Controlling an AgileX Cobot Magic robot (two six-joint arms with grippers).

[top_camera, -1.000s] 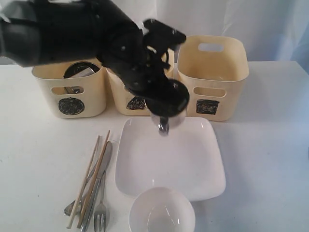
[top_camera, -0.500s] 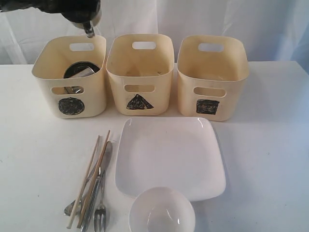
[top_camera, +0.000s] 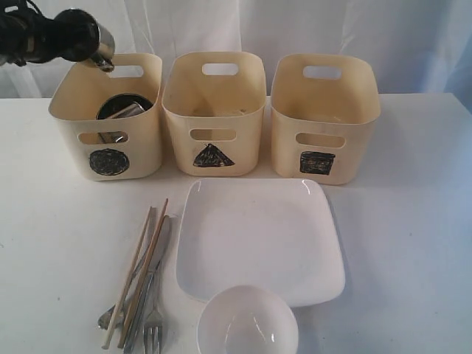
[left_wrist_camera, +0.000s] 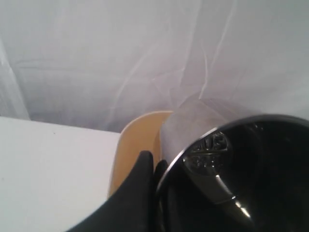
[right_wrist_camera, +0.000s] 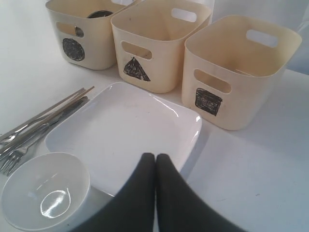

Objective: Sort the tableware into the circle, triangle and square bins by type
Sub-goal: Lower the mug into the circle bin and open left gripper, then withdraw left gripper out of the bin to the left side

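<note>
My left gripper [left_wrist_camera: 153,166] is shut on the rim of a steel mug [left_wrist_camera: 231,174]. It holds the mug [top_camera: 99,44] tilted above the back left corner of the circle bin [top_camera: 110,125], which has steel ware [top_camera: 122,109] inside. The triangle bin [top_camera: 214,118] and square bin [top_camera: 324,122] stand to its right. In front lie the white square plate [top_camera: 258,240], the white bowl [top_camera: 247,324], chopsticks [top_camera: 144,269], knife [top_camera: 153,276], fork [top_camera: 153,328] and spoon [top_camera: 109,317]. My right gripper [right_wrist_camera: 155,158] is shut on nothing, in front and to the right of the plate [right_wrist_camera: 120,130]; it is out of the exterior view.
The three bins stand in a row at the back of the white table [top_camera: 413,221], against a white curtain [top_camera: 413,37]. The cutlery [right_wrist_camera: 38,125] lies in a bundle left of the plate, and the bowl [right_wrist_camera: 43,193] touches the plate's front edge.
The left arm has carried the mug from over the plate's far edge up and to the left, and it now hangs over the circle bin. Everything on the table is unchanged.
</note>
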